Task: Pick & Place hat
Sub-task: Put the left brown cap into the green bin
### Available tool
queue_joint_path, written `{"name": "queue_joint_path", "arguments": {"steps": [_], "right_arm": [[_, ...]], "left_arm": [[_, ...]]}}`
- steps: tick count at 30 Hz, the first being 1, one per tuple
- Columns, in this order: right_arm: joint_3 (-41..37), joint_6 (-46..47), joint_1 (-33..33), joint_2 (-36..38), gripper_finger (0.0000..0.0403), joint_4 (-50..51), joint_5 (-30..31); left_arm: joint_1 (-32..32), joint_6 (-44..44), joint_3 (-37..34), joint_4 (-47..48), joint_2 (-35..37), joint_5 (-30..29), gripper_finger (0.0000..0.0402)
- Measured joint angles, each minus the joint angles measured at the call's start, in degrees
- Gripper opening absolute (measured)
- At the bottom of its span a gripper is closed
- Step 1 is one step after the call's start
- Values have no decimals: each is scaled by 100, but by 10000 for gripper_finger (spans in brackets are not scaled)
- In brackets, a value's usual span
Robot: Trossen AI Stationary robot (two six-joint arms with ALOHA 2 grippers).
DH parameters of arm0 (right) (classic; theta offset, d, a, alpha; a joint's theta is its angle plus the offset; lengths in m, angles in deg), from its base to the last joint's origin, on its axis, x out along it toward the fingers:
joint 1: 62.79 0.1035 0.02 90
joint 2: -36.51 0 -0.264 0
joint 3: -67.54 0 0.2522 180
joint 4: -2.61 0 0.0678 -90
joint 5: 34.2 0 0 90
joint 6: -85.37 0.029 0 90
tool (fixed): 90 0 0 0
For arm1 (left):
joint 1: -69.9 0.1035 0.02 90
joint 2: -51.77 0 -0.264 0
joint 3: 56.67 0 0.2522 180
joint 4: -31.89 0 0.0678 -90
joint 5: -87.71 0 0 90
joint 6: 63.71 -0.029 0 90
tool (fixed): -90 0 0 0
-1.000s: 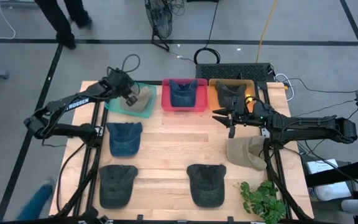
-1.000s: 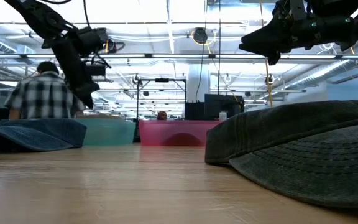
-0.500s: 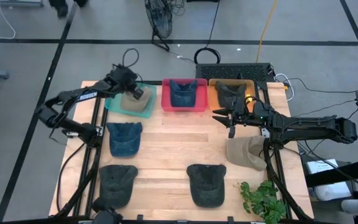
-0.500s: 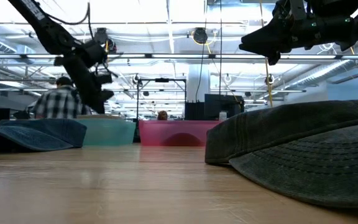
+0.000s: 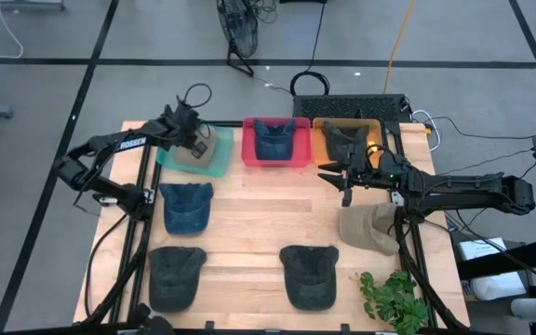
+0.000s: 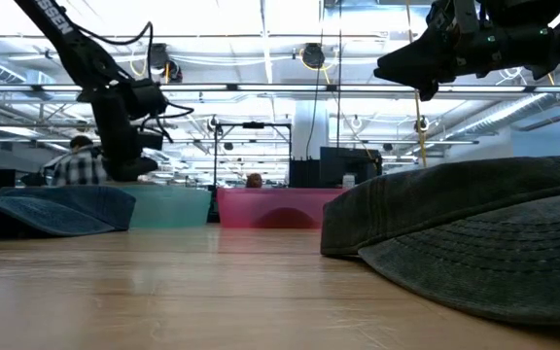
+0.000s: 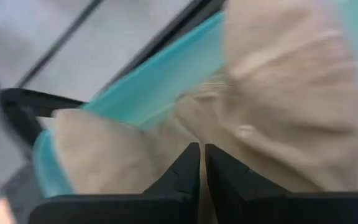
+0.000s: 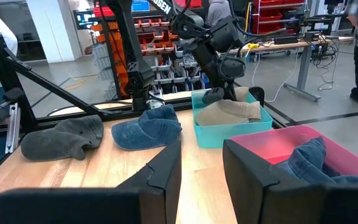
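A tan hat [image 5: 196, 154] lies in the teal bin [image 5: 218, 167] at the table's far left. My left gripper [image 5: 190, 145] is down on it, shut on its cloth; it also shows in the left wrist view [image 7: 202, 163], the low view [image 6: 124, 167] and the right wrist view [image 8: 214, 93]. My right gripper [image 5: 346, 189] hangs open and level in the air in front of the orange bin [image 5: 372, 156], nothing between its fingers [image 8: 201, 169]. My left gripper pinches tan cloth of the hat [image 7: 201, 186] between its two nearly closed fingers. They come from above, slanting down toward the right. Which part of the hat this is I cannot tell. The hat rests in the teal bin [image 7: 135, 93].
A blue hat [image 5: 275, 140] lies in the pink bin [image 5: 249, 156], a dark one [image 5: 345, 140] in the orange bin. On the table lie a blue hat [image 5: 186, 206], two dark grey hats [image 5: 175, 276] [image 5: 309, 275] and a tan hat [image 5: 368, 229]. A green plant [image 5: 394, 298] stands near right.
My left gripper has sunk lower over the teal bin with the tan hat, rolling a little, swinging first toward the pink bin and then back toward the table's left edge. The hat now sits lower in the bin.
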Motion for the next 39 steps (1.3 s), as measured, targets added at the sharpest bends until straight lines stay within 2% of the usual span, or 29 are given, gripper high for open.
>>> {"name": "queue_joint_path", "arguments": {"steps": [5, 12, 18, 22, 24, 31, 36, 38, 39], "right_arm": [[0, 32, 0, 0, 98, 0, 2], [0, 41, 0, 0, 98, 1, 2], [0, 6, 0, 0, 98, 0, 4], [0, 42, -1, 0, 98, 0, 4], [0, 44, -1, 0, 98, 0, 4], [0, 43, 0, 0, 98, 0, 4], [0, 36, 0, -1, 98, 0, 6], [0, 49, 0, 0, 98, 4, 5], [0, 58, -1, 0, 98, 2, 5]], "left_arm": [[-10, -27, 0, 32, 150, 816, 37], [-17, -56, 0, -182, 155, 607, 37], [-54, 47, 0, -5, 155, 1731, 37], [-158, -102, 0, 257, 155, 2103, 37], [-181, -291, 0, 298, 155, 1896, 37], [-202, -466, -2, -68, 225, 146, 37], [-159, -659, -2, -493, 302, -875, 37], [-32, -651, -2, -538, 229, -921, 37], [38, -601, -2, -532, 175, -766, 37]]}}
